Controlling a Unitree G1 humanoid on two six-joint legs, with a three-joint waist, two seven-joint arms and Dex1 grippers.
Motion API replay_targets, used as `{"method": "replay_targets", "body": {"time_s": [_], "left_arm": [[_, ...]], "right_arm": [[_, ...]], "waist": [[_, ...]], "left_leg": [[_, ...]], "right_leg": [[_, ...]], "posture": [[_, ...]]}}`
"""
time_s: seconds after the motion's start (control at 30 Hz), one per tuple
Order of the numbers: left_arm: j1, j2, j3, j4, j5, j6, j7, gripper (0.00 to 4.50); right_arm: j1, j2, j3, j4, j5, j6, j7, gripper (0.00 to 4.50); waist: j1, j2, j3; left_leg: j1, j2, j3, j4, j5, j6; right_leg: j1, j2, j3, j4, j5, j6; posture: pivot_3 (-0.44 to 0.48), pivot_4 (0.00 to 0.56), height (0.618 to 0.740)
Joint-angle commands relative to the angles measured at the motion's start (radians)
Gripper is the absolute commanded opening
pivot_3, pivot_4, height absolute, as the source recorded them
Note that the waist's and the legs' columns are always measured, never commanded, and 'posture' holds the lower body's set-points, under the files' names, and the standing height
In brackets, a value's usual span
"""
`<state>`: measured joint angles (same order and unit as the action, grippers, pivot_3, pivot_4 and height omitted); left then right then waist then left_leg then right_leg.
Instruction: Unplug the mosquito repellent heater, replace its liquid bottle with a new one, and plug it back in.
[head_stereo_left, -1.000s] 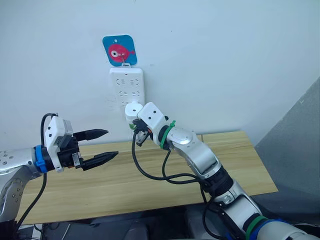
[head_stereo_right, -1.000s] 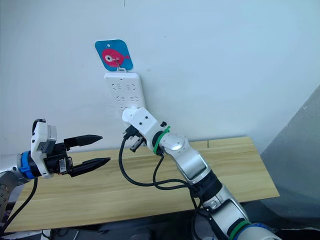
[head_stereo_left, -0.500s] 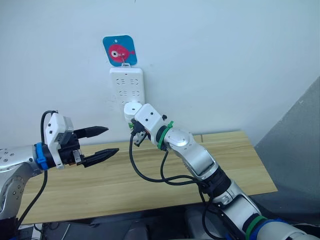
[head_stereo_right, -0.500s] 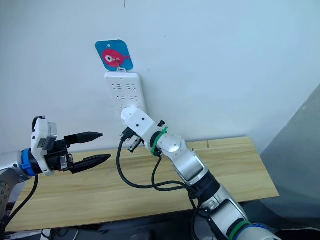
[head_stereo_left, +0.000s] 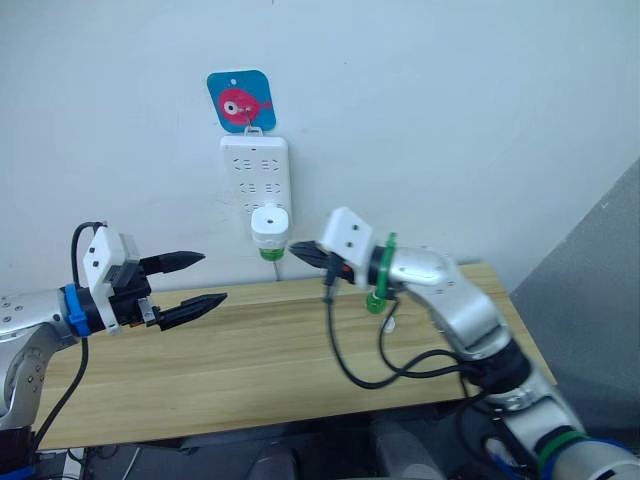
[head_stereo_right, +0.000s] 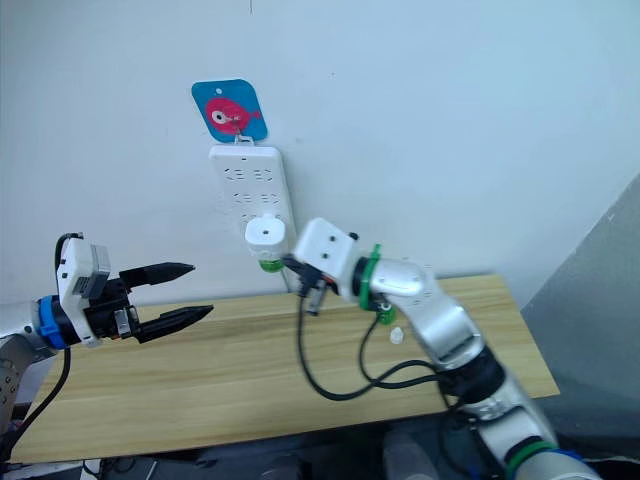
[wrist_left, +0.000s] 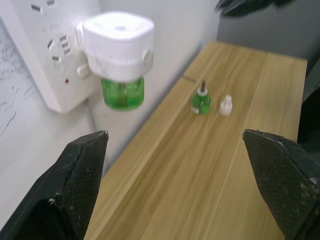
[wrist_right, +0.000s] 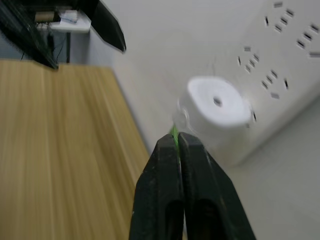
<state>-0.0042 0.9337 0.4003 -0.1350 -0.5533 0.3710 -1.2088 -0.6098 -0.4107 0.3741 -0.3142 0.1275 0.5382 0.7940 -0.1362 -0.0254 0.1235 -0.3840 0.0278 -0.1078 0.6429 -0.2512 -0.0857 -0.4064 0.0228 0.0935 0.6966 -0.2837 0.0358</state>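
Mosquito repellent heater (head_stereo_left: 269, 226) sits plugged into the power strip (head_stereo_left: 256, 176); our right claw (head_stereo_left: 303, 252), clenched empty, is moving quickly away to its right, left claw (head_stereo_left: 198, 280) released.

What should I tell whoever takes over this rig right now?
Left gripper: open, empty, held above the table's left part.
Right gripper: shut, empty, just beside the heater.
Heater: plugged into the power strip on the wall, green bottle screwed in beneath.
On the table: another green bottle, uncapped, with a small white cap beside it.
Whether the swap is already done cannot be told from these views.
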Motion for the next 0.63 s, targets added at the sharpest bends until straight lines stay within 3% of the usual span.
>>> {"method": "replay_targets", "body": {"time_s": [0.03, 0.17, 0.33, 0.47, 0.63], "left_arm": [[-0.004, 0.052, -0.001, 0.06, 0.048, -0.106, -0.083, 4.5], [-0.002, 0.09, 0.004, 0.13, 0.083, -0.179, -0.137, 4.5], [0.024, 0.148, 0.012, 0.102, 0.12, -0.129, -0.112, 4.5], [0.076, 0.173, 0.041, 0.038, 0.182, -0.076, -0.018, 4.5], [0.11, 0.145, 0.091, -0.012, 0.148, -0.066, -0.005, 4.5]], "right_arm": [[0.008, -0.167, -0.099, -0.076, 0.087, 0.005, 0.173, 1.26], [0.008, -0.366, -0.205, -0.083, 0.157, 0.019, 0.295, 2.7], [0.021, -0.499, -0.294, -0.089, 0.231, 0.014, 0.397, 4.48], [0.064, -0.58, -0.34, -0.086, 0.278, -0.007, 0.477, 4.48], [0.079, -0.603, -0.362, -0.068, 0.299, -0.021, 0.494, 4.48]], "waist": [[-0.002, 0.0, 0.0], [0.0, -0.001, -0.001], [-0.002, -0.001, -0.003], [0.002, -0.002, -0.004], [0.006, -0.002, -0.005]], "left_leg": [[0.0, 0.0, 0.0, 0.0, 0.0, 0.0], [0.0, 0.0, 0.001, 0.0, 0.0, 0.0], [0.001, 0.001, 0.002, 0.0, 0.0, 0.0], [0.001, 0.001, 0.002, 0.0, 0.0, 0.0], [0.001, 0.001, 0.003, 0.0, 0.0, 0.0]], "right_leg": [[0.0, 0.0, 0.0, 0.0, 0.0, 0.0], [0.0, 0.0, 0.0, 0.0, 0.0, 0.0], [0.0, 0.001, 0.001, 0.0, 0.0, 0.0], [0.0, 0.0, 0.001, 0.0, 0.0, 0.0], [0.0, 0.0, 0.001, 0.0, 0.0, 0.0]], "posture": [[-0.04, 0.011, 0.728], [-0.03, 0.001, 0.728], [-0.017, 0.0, 0.728], [-0.008, 0.0, 0.728], [0.001, 0.0, 0.728]]}}
